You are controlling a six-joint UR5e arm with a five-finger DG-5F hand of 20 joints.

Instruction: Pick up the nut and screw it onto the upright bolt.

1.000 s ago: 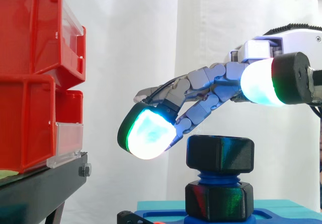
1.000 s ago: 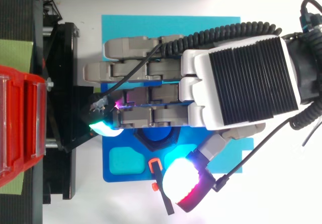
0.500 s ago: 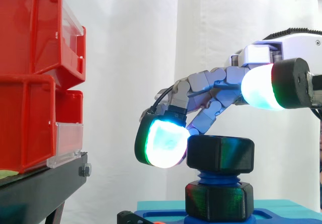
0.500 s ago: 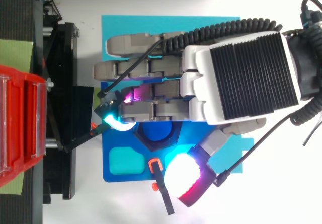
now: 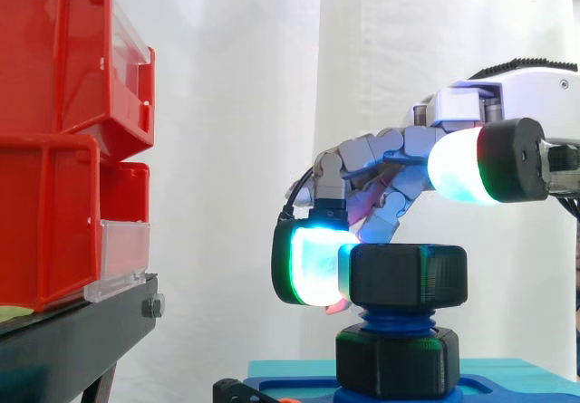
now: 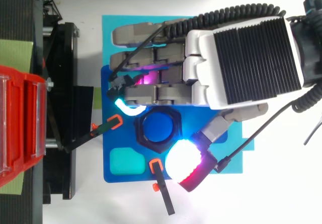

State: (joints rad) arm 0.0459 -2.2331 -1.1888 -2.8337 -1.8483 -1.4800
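The black hex nut [image 5: 408,276] sits on top of the upright blue bolt [image 5: 394,317], above a second black nut [image 5: 399,362] at the bolt's foot. From above, the nut's ring [image 6: 141,129] surrounds the bolt's blue end [image 6: 157,128]. My hand [image 6: 246,58] reaches in from the right. Its fingers curl along the nut's far side, and one cyan-glowing fingertip [image 5: 313,263] presses on the nut's left face. The thumb's white pad [image 5: 458,163] hangs above the nut's near side.
The bolt stands in a blue fixture plate [image 6: 131,176] on a cyan mat [image 6: 151,22]. Two orange-tipped black clamps [image 6: 105,128] [image 6: 161,183] lie at the plate's edge. Red bins [image 5: 54,131] on a black stand [image 5: 82,331] rise to the left.
The fingers have curled in and drawn right and down until the glowing fingertip met the nut's left face. Seen from above, the hand shifted off the nut, uncovering it.
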